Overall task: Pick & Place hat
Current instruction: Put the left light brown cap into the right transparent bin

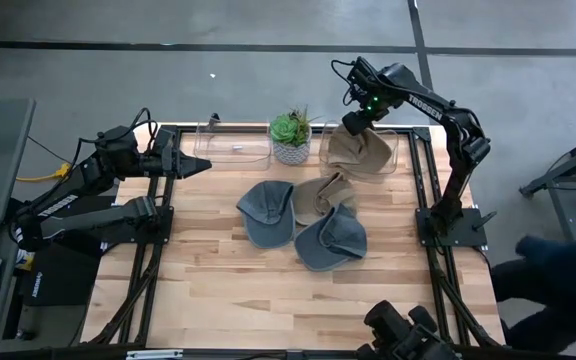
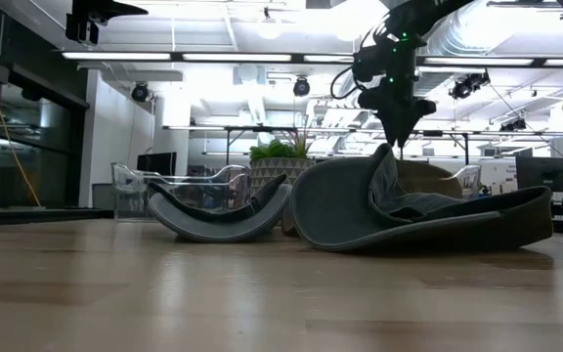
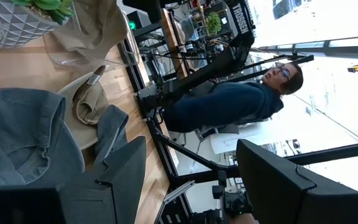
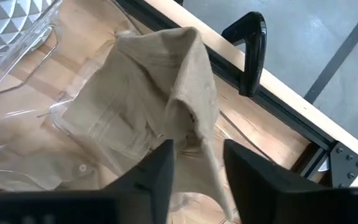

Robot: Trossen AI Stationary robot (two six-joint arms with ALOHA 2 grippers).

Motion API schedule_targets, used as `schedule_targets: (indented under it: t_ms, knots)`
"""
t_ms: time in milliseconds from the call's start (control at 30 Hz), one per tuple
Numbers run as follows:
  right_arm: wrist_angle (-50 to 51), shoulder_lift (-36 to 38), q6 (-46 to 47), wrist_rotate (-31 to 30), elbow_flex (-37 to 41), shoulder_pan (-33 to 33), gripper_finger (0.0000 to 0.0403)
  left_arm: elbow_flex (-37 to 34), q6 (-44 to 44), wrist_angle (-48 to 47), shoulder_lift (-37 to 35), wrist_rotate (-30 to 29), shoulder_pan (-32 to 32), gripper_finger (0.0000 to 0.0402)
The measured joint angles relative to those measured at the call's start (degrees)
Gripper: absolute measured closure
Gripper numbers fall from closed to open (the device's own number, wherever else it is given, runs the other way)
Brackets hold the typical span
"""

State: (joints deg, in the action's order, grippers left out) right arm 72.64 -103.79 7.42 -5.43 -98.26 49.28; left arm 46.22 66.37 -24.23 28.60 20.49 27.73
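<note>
Right gripper (image 4: 197,165) hangs over the clear plastic bin (image 1: 393,152) at the table's far edge, its fingers (image 4: 155,171) opening above the tan cloth cap (image 4: 151,106). The cap lies loose in the bin below the gripper. Nearer lie another tan cap (image 1: 320,194) and two grey denim caps (image 1: 266,212). Left gripper (image 1: 190,165) waits parted, well apart, beside a second clear bin (image 1: 233,152).
</note>
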Motion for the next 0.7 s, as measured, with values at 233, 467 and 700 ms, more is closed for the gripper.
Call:
schedule_targets:
  t_ms: [233,467,700]
  knots:
    - [1.05,1.02,-1.53,0.66,0.00,-0.04,0.0185,0.00,0.00,0.00,0.00,0.01,0.01,0.0170]
    - [3.68,3.27,-2.90,0.81,-0.04,-0.10,0.0179,0.00,0.00,0.00,0.00,0.02,0.02,0.0170]
    - [2.50,3.32,-8.69,1.72,1.58,-0.70,0.0179,0.00,-0.02,0.00,0.00,0.02,0.01,0.0170]
